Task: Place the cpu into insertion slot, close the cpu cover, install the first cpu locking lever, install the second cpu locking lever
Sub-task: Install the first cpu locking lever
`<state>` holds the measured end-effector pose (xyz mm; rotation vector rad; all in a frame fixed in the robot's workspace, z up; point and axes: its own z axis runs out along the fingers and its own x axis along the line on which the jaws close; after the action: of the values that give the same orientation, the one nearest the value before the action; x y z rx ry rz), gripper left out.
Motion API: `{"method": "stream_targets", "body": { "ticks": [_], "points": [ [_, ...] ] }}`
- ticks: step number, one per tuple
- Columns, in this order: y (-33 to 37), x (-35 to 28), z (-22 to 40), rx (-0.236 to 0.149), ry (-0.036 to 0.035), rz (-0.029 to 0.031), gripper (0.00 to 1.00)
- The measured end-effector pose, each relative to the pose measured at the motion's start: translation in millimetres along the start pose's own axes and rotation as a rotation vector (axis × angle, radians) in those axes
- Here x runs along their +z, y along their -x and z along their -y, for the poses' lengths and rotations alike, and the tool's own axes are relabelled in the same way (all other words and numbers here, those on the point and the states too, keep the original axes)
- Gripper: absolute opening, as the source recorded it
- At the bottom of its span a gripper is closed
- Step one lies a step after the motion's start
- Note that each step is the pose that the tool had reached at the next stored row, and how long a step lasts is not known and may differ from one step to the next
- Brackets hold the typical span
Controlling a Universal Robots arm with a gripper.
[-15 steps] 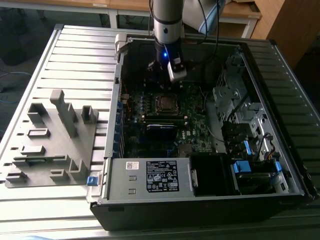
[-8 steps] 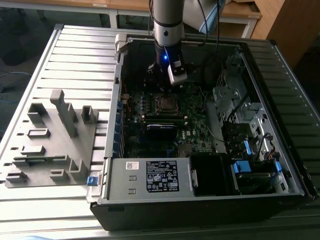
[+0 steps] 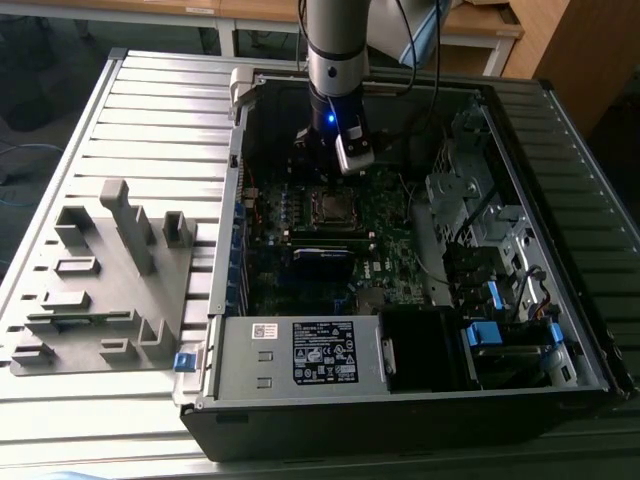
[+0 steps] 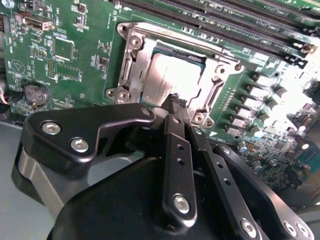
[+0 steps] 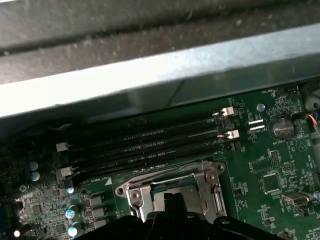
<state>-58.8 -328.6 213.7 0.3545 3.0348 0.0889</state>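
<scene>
Silver cpu cover (image 4: 172, 75) lies over the cpu (image 4: 172, 80); fingers (image 4: 176, 106) pressed together, so press squarely, gently.

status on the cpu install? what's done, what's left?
Done: the cpu sits in the insertion slot, and the cpu cover looks down around it. In hand: the gripper, shut and empty, is at the socket's edge. Left: the locking levers; whether either is latched is unclear.

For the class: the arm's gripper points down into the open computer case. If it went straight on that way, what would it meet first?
Most likely the cpu, whose grey metal top lies in the insertion slot framed by the cpu cover. The gripper has its tips closed together just over the chip's near edge; whether they already touch it is unclear.
</scene>
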Motion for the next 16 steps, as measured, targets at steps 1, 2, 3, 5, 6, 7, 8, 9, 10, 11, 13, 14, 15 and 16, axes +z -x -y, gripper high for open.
{"method": "stream_targets", "body": {
  "ticks": [1,2,3,5,6,7,8,9,10,11,13,14,15,16],
  "points": [
    [0.7,0.0,-0.1,0.0,0.0,-0.0002,0.11],
    [2.1,0.1,-0.5,0.0,-0.0005,-0.0008,0.11],
    [3.9,0.3,-0.9,0.0,-0.0007,-0.0015,0.11],
    [6.7,0.6,-1.5,0.0,-0.0011,-0.0022,0.11],
    [6.9,0.6,-1.5,0.0,-0.0012,-0.0023,0.11],
    [6.9,0.4,-1.5,0.0,-0.0013,-0.0024,0.11],
    [6.9,-0.3,-1.6,0.0,-0.0016,-0.0024,0.11],
    [7.1,-1.7,-1.7,0.0,-0.0013,-0.0023,0.11],
    [7.2,-3.8,-1.9,0.0,-0.0012,-0.0023,0.11],
    [7.4,-6.0,-2.0,0.0,-0.0014,-0.0024,0.11],
    [7.6,-8.3,-2.2,0.0,-0.0013,-0.0023,0.11],
    [7.7,-8.3,-2.0,0.0,-0.001,-0.0022,0.11],
    [7.8,-8.3,-1.6,0.0,-0.0011,-0.0024,0.11],
    [7.9,-8.4,-1.0,0.0,-0.0012,-0.0024,0.11]
  ]
}}
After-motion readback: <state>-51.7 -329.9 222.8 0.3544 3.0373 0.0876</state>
